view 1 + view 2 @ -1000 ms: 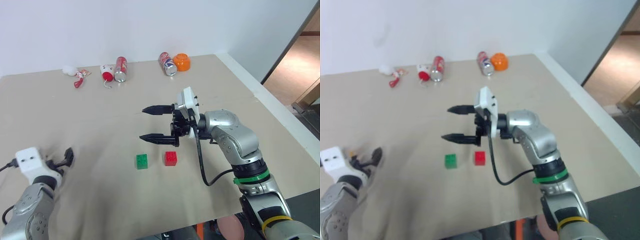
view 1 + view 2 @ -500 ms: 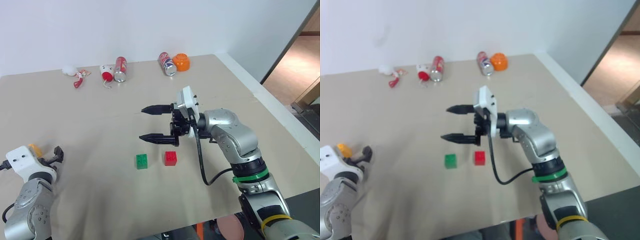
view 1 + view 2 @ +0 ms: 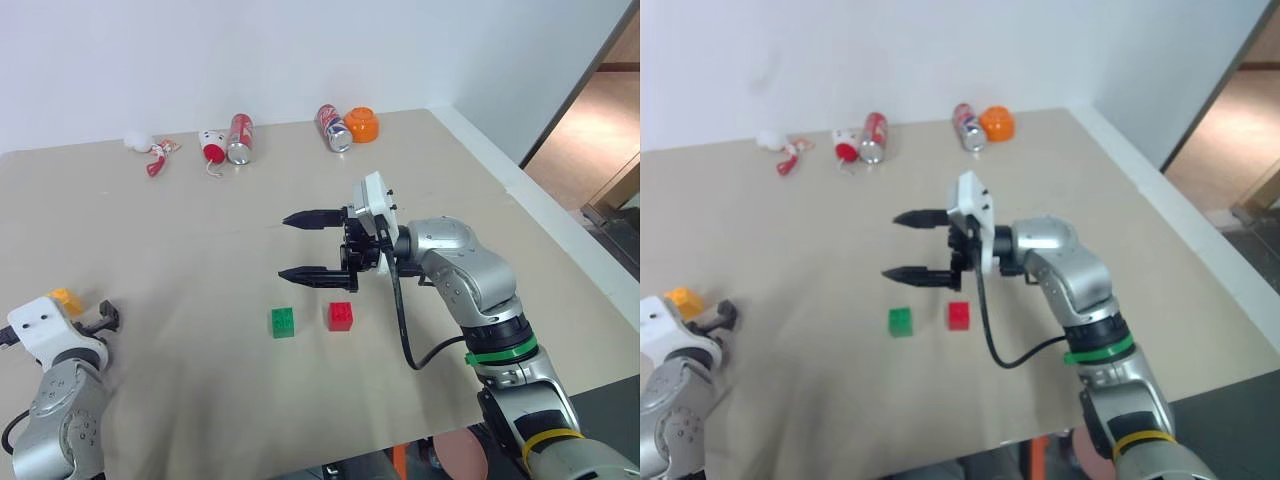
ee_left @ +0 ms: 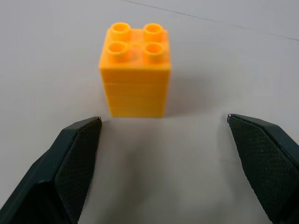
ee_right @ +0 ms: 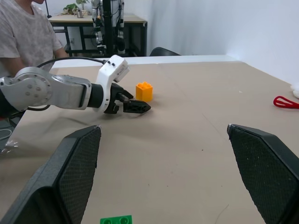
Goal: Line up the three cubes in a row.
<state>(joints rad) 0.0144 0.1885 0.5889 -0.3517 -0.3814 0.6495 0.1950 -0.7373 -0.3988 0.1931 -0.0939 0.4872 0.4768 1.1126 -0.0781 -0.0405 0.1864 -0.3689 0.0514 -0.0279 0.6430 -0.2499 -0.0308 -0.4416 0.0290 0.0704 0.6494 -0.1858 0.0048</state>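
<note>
The left gripper's (image 4: 163, 126) fingers are spread wide, the yellow-orange cube (image 4: 135, 70) upright on the counter (image 3: 200, 220) just beyond their tips, untouched. Closing short would nudge it away. Right gripper (image 3: 300, 245), also spread, hovers empty beyond the green cube (image 3: 283, 322) and red cube (image 3: 341, 316)

green cube (image 3: 283, 322) beside red cube (image 3: 341, 316) | yellow-orange cube (image 4: 135, 70) upright, far left, apart

No text or label can be read.
</note>
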